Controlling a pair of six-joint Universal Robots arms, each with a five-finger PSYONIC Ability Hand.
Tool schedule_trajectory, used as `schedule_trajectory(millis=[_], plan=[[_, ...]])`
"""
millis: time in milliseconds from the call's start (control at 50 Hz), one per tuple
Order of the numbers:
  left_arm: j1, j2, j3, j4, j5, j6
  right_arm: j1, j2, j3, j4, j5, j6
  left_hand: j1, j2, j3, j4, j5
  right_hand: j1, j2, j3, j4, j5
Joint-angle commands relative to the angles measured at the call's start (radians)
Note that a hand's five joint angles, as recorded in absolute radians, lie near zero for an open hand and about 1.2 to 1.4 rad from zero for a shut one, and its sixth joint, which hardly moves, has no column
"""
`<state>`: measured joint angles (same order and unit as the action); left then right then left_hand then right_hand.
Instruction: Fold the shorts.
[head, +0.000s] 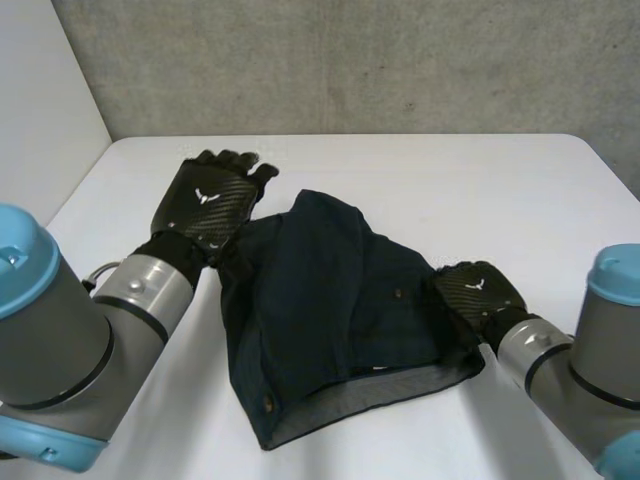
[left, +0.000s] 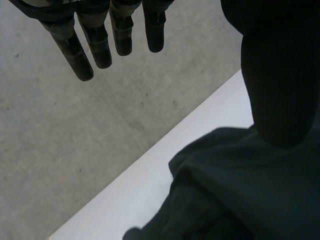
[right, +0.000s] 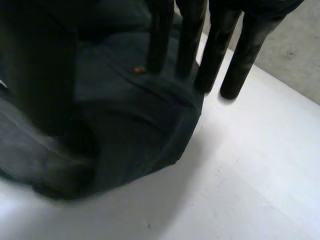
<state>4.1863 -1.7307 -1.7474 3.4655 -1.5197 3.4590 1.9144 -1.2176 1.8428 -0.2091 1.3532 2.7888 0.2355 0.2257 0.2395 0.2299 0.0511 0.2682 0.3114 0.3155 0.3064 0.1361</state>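
Soft, diffuse light, evenly spread. White table (head: 420, 180) reads bright; concrete wall (head: 400, 60) is flat mid-grey. Dark shorts (head: 320, 300) come out near-black, with folds hard to separate in head view. Right wrist view: faint soft shadow on the table along the shorts' edge. Left wrist view: left hand (left: 95, 45) is a plain black silhouette against the wall.

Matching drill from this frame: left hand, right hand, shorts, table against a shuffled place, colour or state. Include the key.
Things:
1. left hand
2. right hand
3. shorts
4. table

Descriptions:
A. white
B. dark blue, lying rumpled between the two hands
C. at the shorts' right edge
D. by the shorts' left edge, fingers straight, holding nothing

Pairs: 1-D, 2-C, 3-B, 4-A
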Motion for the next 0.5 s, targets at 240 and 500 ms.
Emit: schedule_trajectory(millis=[240, 500], plan=[[0.077, 0.020, -0.115, 0.078, 0.001, 0.003, -0.095, 0.176, -0.374, -0.096, 0.101, -0.164, -0.010, 0.000, -0.014, -0.005, 0.000, 1.128, 1.085, 1.081, 1.090, 1.086], [0.072, 0.008, -0.133, 0.104, 0.001, 0.003, -0.153, 0.484, -0.910, 0.094, 0.294, -0.199, -0.016, -0.006, -0.020, -0.011, -0.006, 1.042, 0.999, 0.995, 1.004, 1.000]])
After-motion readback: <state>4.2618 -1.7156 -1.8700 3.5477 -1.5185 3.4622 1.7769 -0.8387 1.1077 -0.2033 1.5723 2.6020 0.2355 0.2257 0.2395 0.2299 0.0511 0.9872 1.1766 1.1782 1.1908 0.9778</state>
